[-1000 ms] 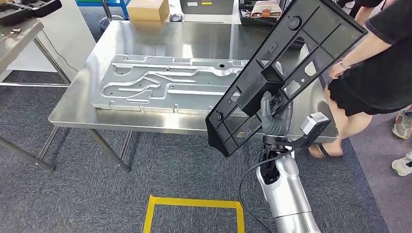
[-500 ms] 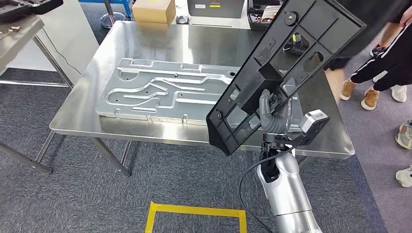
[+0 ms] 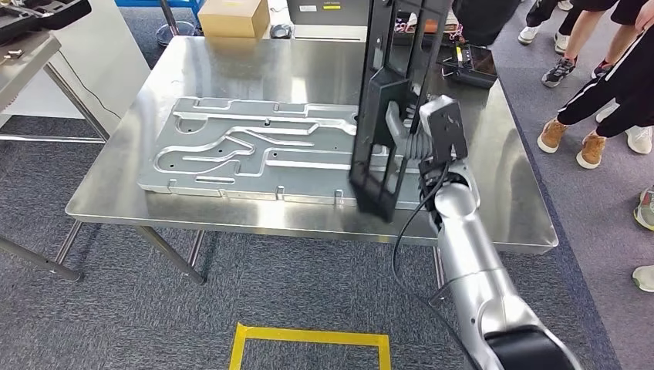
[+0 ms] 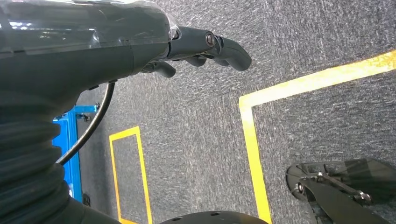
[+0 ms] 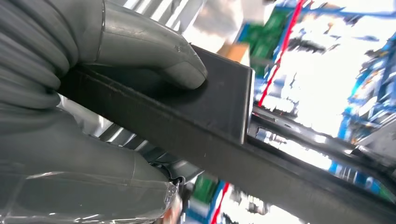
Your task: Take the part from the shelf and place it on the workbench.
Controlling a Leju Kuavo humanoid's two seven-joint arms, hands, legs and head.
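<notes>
- Black plastic frame (image 3: 393,100) stands nearly upright in my right hand (image 3: 412,142), over the steel workbench (image 3: 308,62) at about 4 o'clock of the grey metal plate (image 3: 254,146).
- Up close, my right wrist view shows my thumb (image 5: 154,51) pressed on the frame's flat edge (image 5: 205,116).
- Left hand (image 4: 196,46) hangs over grey carpet (image 4: 196,140) with yellow tape (image 4: 254,135), fingers loosely curled, holding nothing.

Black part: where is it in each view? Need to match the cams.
Head view: black part, nearly on edge, above the table, held by the right hand.
Right wrist view: part close up, thumb pressed on it.
Left wrist view: not in it.
Shared landmark: right hand.
</notes>
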